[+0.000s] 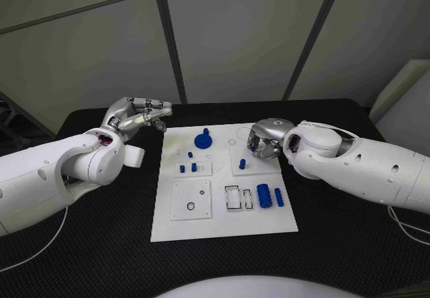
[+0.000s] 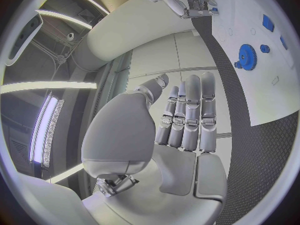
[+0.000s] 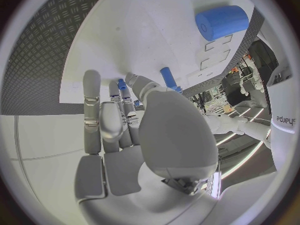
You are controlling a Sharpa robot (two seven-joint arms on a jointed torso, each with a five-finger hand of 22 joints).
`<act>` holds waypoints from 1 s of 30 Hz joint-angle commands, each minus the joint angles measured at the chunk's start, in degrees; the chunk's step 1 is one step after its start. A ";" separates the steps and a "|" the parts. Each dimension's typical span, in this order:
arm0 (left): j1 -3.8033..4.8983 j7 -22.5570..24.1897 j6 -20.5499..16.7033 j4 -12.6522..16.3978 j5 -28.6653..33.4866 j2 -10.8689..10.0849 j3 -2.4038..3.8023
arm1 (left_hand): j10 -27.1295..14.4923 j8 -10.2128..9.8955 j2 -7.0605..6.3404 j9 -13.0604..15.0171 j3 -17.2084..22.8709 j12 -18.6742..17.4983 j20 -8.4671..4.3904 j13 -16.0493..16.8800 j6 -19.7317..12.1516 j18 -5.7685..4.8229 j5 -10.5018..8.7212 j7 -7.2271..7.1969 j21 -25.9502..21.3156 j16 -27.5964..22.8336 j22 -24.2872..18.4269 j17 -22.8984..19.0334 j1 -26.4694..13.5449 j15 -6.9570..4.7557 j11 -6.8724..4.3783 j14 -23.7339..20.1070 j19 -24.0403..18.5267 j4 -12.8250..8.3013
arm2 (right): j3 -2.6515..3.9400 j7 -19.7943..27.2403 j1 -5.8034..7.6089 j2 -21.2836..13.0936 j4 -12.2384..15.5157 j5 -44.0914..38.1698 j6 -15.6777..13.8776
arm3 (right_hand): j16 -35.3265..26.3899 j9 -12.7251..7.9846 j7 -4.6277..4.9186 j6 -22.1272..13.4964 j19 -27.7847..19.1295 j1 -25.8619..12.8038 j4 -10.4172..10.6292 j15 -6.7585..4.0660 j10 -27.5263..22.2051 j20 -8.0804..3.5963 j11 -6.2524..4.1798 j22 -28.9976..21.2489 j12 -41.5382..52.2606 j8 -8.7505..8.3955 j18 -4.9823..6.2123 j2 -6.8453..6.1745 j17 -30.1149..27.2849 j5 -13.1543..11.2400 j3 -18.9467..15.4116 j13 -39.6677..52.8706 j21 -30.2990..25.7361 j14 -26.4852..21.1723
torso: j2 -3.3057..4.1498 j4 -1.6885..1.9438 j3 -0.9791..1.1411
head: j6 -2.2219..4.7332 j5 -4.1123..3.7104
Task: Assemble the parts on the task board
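The white task board (image 1: 224, 217) lies mid-table. On it are a blue gear (image 1: 203, 139), three short blue pegs (image 1: 188, 167), a taller blue peg (image 1: 242, 164), a thick blue cylinder (image 1: 263, 194) and a slim blue bar (image 1: 279, 197). My left hand (image 1: 139, 115) hangs off the board's far left corner, fingers straight (image 2: 187, 112) and empty. My right hand (image 1: 265, 139) hovers over the board's far right part, just behind the taller peg (image 3: 167, 77), with a small blue peg between its fingertips. The left wrist view also catches the gear (image 2: 247, 56) and the right hand (image 2: 184, 0).
Black table surface (image 1: 89, 236) surrounds the board on all sides. Empty recesses and sockets (image 1: 190, 205) mark the board's near left plate, and rectangular slots (image 1: 238, 198) sit beside the cylinder (image 3: 222, 22). Both white forearms flank the board.
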 commanded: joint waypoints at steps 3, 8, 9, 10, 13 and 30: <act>0.07 0.81 0.22 -0.05 0.25 0.07 0.05 | -0.27 -0.25 0.63 -0.06 -0.33 0.39 -0.16 -0.06 0.00 -0.93 -0.18 0.31 -0.36 -0.31 -0.10 -0.15 0.08 0.10 0.03 0.45 0.34 -0.09 | -0.39 0.04 -0.31 0.25 -0.10 -0.27 1.04 | 0.97 0.16 -0.06 0.82 -0.23 -0.27 -0.10 -0.21 1.10 0.09 -0.13 1.42 0.26 0.21 -0.28 0.42 0.76 -0.16 0.68 -0.02 1.54 2.31 | -0.01 0.04 0.01 | -0.08 0.00; 0.07 0.66 0.31 -0.10 0.25 0.14 0.05 | -0.27 -0.25 0.63 -0.06 -0.33 0.39 -0.16 -0.06 0.00 -0.93 -0.18 0.31 -0.36 -0.31 -0.10 -0.15 0.08 0.10 0.03 0.45 0.34 -0.09 | -0.41 -0.29 -0.32 0.28 -0.08 -0.55 1.09 | 3.17 0.55 -0.44 2.96 1.14 0.52 -0.80 -0.77 3.32 -0.26 -0.75 5.60 0.93 1.02 -0.82 1.93 3.30 -0.73 1.73 0.27 5.11 2.77 | 0.00 0.02 0.02 | -0.14 0.01; 0.07 0.63 0.32 -0.11 0.25 0.16 0.05 | -0.30 -0.25 0.66 -0.06 -0.33 0.40 -0.15 -0.06 -0.02 -0.93 -0.18 0.32 -0.40 -0.38 -0.12 -0.19 0.10 0.11 0.05 0.46 0.34 -0.10 | -0.42 -0.43 -0.32 0.27 -0.06 -0.75 0.87 | 3.58 0.66 -0.53 3.51 1.37 0.88 -1.13 -0.92 3.90 -0.39 -0.92 6.40 1.05 1.23 -0.92 2.39 3.76 -1.16 2.09 0.36 5.83 2.83 | -0.01 0.01 0.02 | -0.15 0.02; 0.07 0.59 0.34 -0.13 0.25 0.18 0.05 | -0.32 -0.26 0.68 -0.06 -0.33 0.41 -0.15 -0.06 -0.03 -0.94 -0.18 0.33 -0.43 -0.45 -0.14 -0.23 0.12 0.11 0.06 0.46 0.33 -0.10 | -0.42 -0.55 -0.32 0.27 -0.05 -0.99 0.59 | 3.78 0.75 -0.60 3.92 1.46 1.11 -1.40 -1.03 4.34 -0.50 -1.06 6.87 1.10 1.38 -0.98 2.72 3.94 -1.42 2.35 0.43 6.28 2.84 | -0.02 -0.01 0.03 | -0.17 0.00; 0.07 0.47 0.42 -0.16 0.25 0.21 0.05 | -0.32 -0.26 0.68 -0.06 -0.33 0.41 -0.15 -0.06 -0.03 -0.94 -0.18 0.33 -0.43 -0.45 -0.14 -0.23 0.12 0.11 0.06 0.46 0.33 -0.10 | -0.42 -1.05 -0.32 0.24 0.00 -1.85 -0.56 | 4.28 1.02 -0.78 5.02 1.55 1.78 -2.25 -1.36 5.61 -0.82 -1.39 7.93 1.28 1.78 -1.08 3.68 4.41 -2.03 3.16 0.61 7.33 2.80 | -0.03 0.03 0.03 | -0.19 -0.06; 0.07 0.01 0.95 -0.81 0.25 0.33 0.05 | -1.34 -0.66 0.63 -0.13 -0.81 0.46 0.08 -0.14 -0.98 -1.03 -0.22 0.86 -1.15 -1.48 -0.48 -0.86 0.04 0.45 0.51 0.43 0.14 -0.05 | -0.40 -1.25 -0.34 -0.95 2.33 -3.89 -9.56 | 4.17 1.10 -0.38 5.21 2.10 1.96 -5.70 -1.33 6.61 -1.14 -1.16 13.58 -0.17 0.87 -1.79 3.73 3.25 -2.69 7.69 0.55 12.53 2.26 | -0.09 0.01 -0.01 | -0.23 -0.24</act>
